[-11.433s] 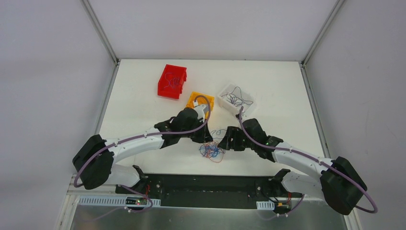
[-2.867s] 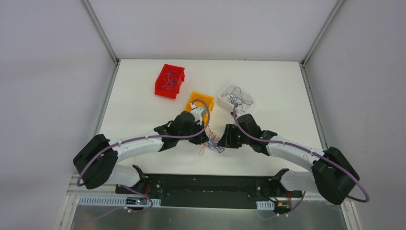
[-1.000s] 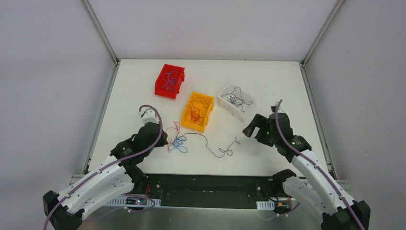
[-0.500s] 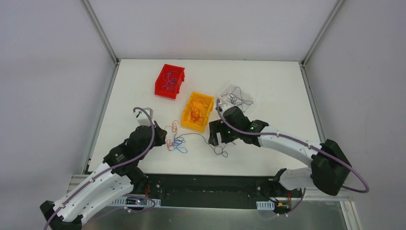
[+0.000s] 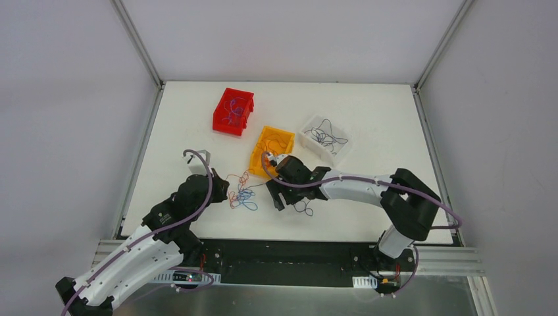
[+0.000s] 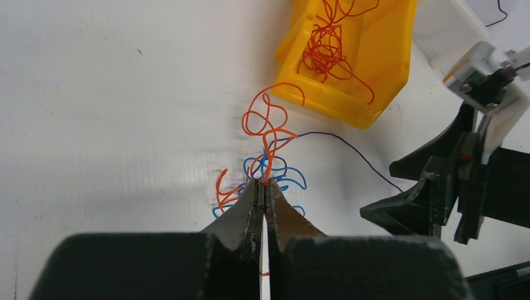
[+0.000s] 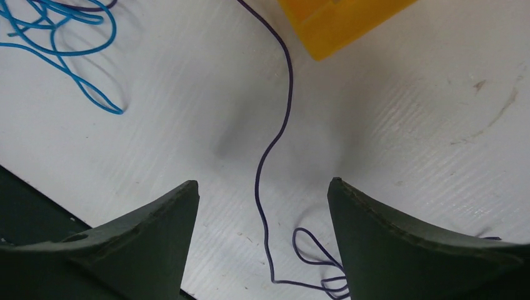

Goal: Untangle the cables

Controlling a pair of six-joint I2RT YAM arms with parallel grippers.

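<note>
I see the cables as a small loose snarl of hair-thin orange and blue loops, low and left of centre in the top view, lying on the table just below the yellow bin. One dark purple cable trails out of it to the right and ends in a few small curls. My left gripper is pinched tight on an orange cable at the snarl's near edge. My right gripper stands wide, a finger on either side of the dark strand, touching nothing. The table is matt white and faintly scuffed, boxed in by pale grey walls with metal posts in the far corners. The red bin, upper left, holds blue and purple wires; the yellow bin holds orange ones; the clear bin to its right holds dark ones.
</note>
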